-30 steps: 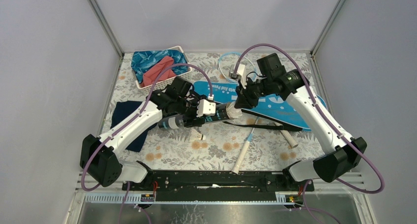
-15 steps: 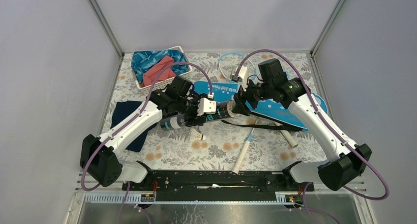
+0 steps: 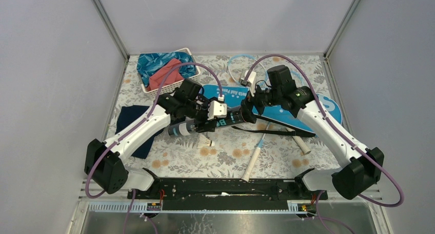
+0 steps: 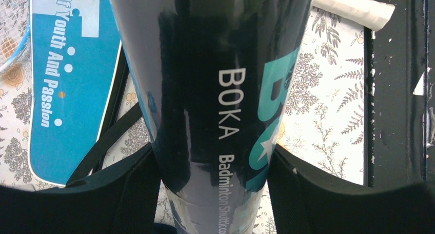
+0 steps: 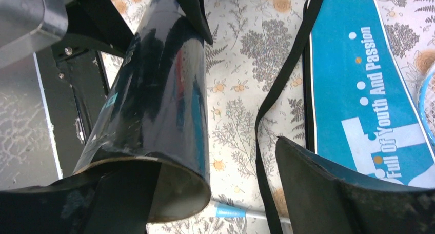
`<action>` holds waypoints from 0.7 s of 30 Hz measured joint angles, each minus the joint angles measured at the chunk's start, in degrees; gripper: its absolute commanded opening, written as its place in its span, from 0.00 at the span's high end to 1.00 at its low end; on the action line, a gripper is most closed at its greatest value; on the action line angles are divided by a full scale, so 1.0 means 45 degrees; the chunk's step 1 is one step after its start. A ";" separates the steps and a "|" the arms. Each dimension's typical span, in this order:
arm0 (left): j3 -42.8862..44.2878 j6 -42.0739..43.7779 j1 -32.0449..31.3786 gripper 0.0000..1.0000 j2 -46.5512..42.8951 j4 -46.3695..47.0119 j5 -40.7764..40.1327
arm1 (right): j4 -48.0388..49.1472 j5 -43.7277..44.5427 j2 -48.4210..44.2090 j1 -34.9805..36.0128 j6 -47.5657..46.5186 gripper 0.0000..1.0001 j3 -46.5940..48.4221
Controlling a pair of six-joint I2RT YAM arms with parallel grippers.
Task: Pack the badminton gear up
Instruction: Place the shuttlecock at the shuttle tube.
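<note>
Left tool (image 3: 205, 123) unchanged: clamped across the black BOKA shuttlecock tube (image 3: 229, 119) about mid-length, open end pointing right. One shuttlecock (image 3: 206, 141) lies on the table (image 3: 225, 154) just beside the tube, on its near side. Right tool (image 3: 245, 114) sits at the tube mouth. Its jaws were near together a second ago and are now spread wide, one finger at the rim, the other clear, gripping nothing. The white feathers at the mouth then no longer show. Blue bag (image 3: 287, 112) flat behind; racket handle (image 3: 251, 164) at the near edge.
</note>
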 measured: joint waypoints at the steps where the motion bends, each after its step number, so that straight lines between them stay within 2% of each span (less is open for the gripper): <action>1: 0.0000 -0.0029 0.0000 1.00 0.0000 0.0024 0.0010 | 0.0112 -0.0024 0.0000 0.0000 0.0097 0.03 -0.0019; 12: -0.0267 -0.0282 0.0000 1.00 -0.0024 0.0617 -0.0369 | 0.0233 0.0374 -0.0049 -0.0175 0.0418 0.00 0.0102; 21: -0.0291 -0.1030 0.0510 1.00 -0.0053 0.1268 -0.0685 | -0.1001 0.0855 -0.0840 -0.0758 0.0301 0.00 0.2069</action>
